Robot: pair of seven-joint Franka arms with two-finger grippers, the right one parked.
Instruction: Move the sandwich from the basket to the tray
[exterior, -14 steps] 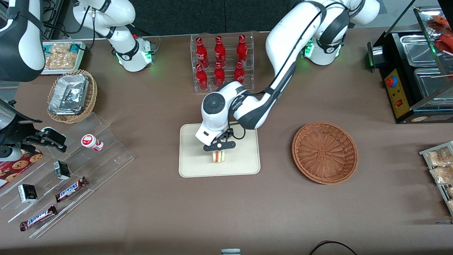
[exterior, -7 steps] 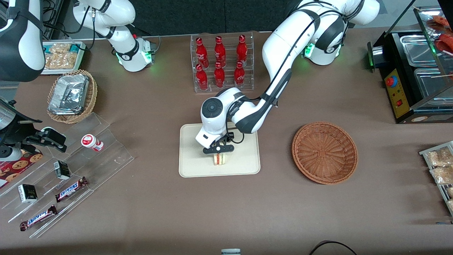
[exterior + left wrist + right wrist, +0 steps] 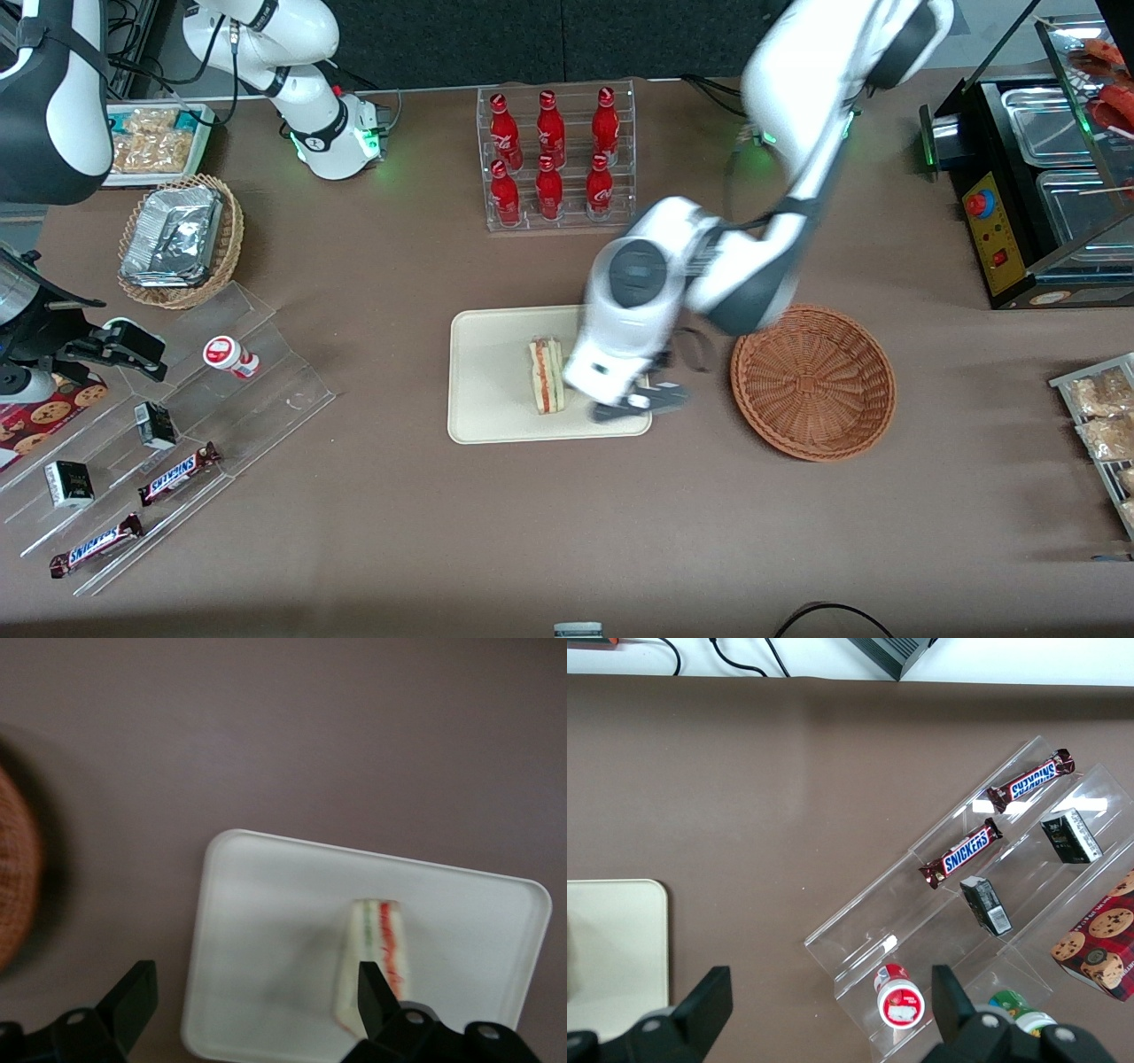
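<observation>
The sandwich stands on the cream tray, its red and green filling edge facing up. My left gripper hangs above the tray's edge on the basket's side, between the sandwich and the reddish-brown basket. It is open and holds nothing. In the left wrist view the gripper is spread wide above the tray, with the sandwich just past one black finger. A sliver of the basket shows beside the tray. Nothing lies in the basket.
A clear rack of red bottles stands farther from the camera than the tray. Stepped acrylic racks with candy bars and a tan basket of foil containers lie toward the parked arm's end. A black warmer and bagged snacks sit toward the working arm's end.
The gripper has let go of the sandwich, opened, risen and swung toward the basket. The sandwich stays on the tray, now fully in view.
</observation>
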